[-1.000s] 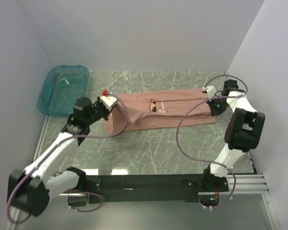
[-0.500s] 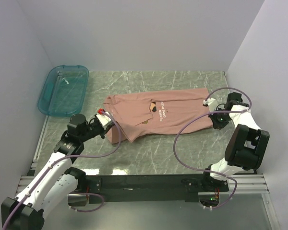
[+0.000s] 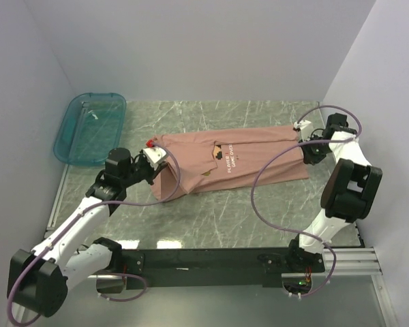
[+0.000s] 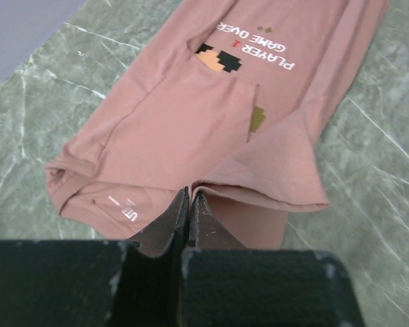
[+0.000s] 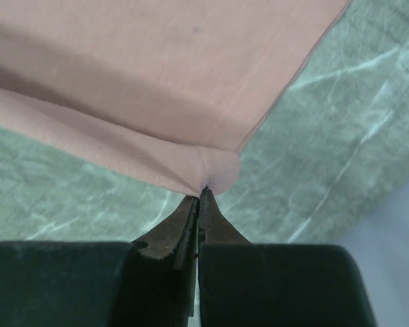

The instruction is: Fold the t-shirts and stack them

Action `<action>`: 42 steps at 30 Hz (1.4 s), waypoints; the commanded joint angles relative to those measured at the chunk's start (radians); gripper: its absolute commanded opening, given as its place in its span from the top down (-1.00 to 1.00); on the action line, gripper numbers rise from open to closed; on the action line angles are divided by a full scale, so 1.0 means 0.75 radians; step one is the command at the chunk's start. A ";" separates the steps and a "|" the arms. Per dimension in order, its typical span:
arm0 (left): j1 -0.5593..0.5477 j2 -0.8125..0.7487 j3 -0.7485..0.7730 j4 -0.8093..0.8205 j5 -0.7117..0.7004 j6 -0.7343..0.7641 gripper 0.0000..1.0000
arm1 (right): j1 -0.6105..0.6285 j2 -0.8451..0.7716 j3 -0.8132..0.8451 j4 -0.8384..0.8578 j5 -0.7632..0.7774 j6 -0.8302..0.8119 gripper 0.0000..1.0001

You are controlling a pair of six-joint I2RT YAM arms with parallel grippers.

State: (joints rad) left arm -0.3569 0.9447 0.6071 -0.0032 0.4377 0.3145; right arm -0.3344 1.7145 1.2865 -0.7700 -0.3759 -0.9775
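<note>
One dusty-pink t-shirt lies stretched left to right across the marble table, chest print facing up. My left gripper is shut on its left end. In the left wrist view the closed gripper pinches a folded edge of the t-shirt, beside the neck label, with a flap of cloth doubled over to the right. My right gripper is shut on the t-shirt's right end. Seen from the right wrist, that gripper nips a small bulge of fabric at the corner of the t-shirt.
A teal translucent tray stands at the far left by the wall. Walls close in the table on the left, back and right. A purple cable loops over the shirt's right half. Bare marble runs along the near side.
Both grippers swung toward the near edge with the shirt ends, spreading the cloth, then came back toward the far side. They stayed shut on the shirt throughout.
</note>
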 commanded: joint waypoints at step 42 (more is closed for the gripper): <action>0.063 0.440 0.225 0.344 -0.152 0.053 0.99 | 0.094 0.412 0.383 0.029 0.049 0.232 0.99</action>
State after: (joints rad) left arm -0.3176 1.2617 0.7254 0.2138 0.3164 0.3565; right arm -0.2775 2.0029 1.5196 -0.7670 -0.3519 -0.8242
